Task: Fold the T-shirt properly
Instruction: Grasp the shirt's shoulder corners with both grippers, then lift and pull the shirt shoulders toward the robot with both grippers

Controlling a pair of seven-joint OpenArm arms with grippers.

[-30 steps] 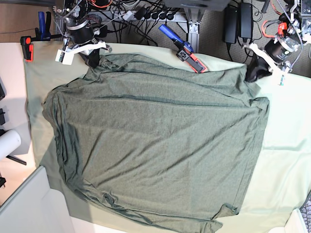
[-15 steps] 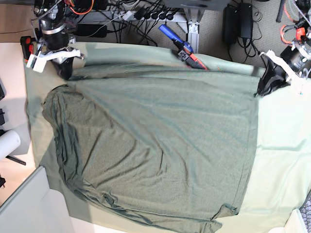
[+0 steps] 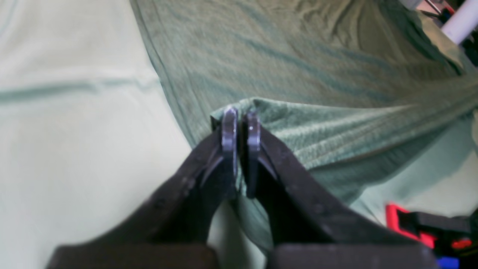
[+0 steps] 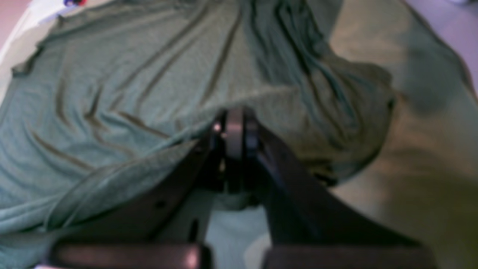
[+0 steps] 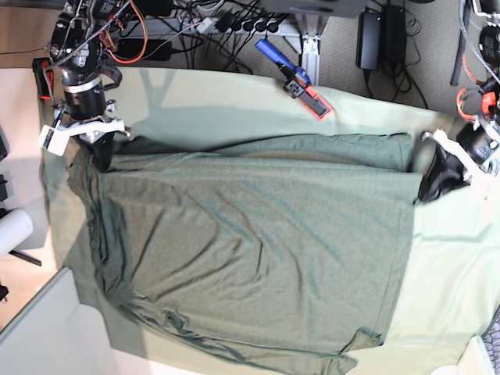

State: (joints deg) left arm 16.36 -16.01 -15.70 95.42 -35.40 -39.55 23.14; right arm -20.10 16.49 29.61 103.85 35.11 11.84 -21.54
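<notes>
We are working on the T-shirt (image 5: 250,250), which is lying spread across most of the counter (image 5: 453,266) on a pale mint cloth, filling the middle and lower part of the base view. Its far edge is doubled over itself along the upper part of the frame, so we judge the first fold is under way but not laid flat; the sleeves at the left and the wrinkled hem at the bottom are not yet dealt with, and most of the folding is left.

We are holding that raised edge at both ends. Our left tool (image 3: 241,123), at the right side of the base view, is pinched closed on a corner of the knit cloth. Our right tool (image 4: 234,129), at the upper left of the base view, is likewise clamped tight on a bunch of the fabric.

Beyond the counter's far edge, cables and power bricks are crowding the floor, and a blue-and-red clamp (image 5: 295,78) is resting near the top centre.
</notes>
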